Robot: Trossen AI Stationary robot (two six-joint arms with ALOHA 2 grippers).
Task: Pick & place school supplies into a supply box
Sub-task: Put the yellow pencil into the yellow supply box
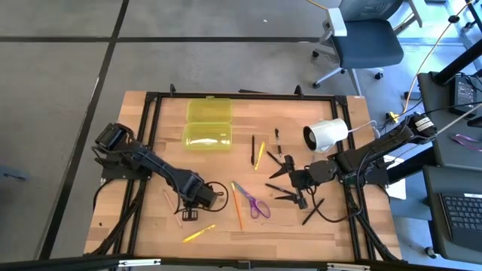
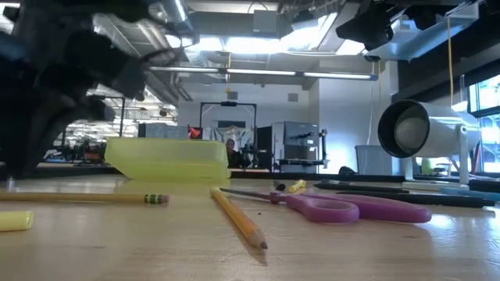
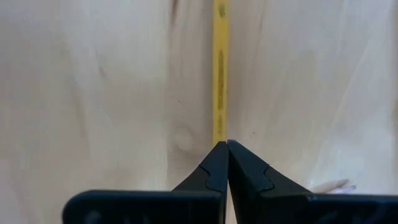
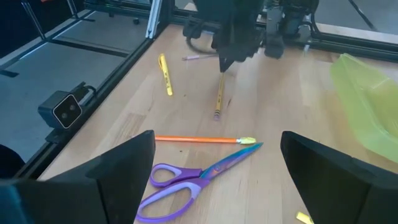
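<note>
— School supplies are seen scattered on the counter, none yet in the supply box, which lies opened flat near the far edge.

— How is the left gripper placed?

— It is lowered onto the near-left part of the counter, its jaws pressed together with nothing between them by the end of a yellow pencil, which lies on the counter.

— What is found further right?

— An orange pencil and purple-handled scissors are laid just beside each other. Beyond them, the right gripper is held raised with jaws spread wide, apparently ready for the scissors. A white cylinder is left behind it.
</note>
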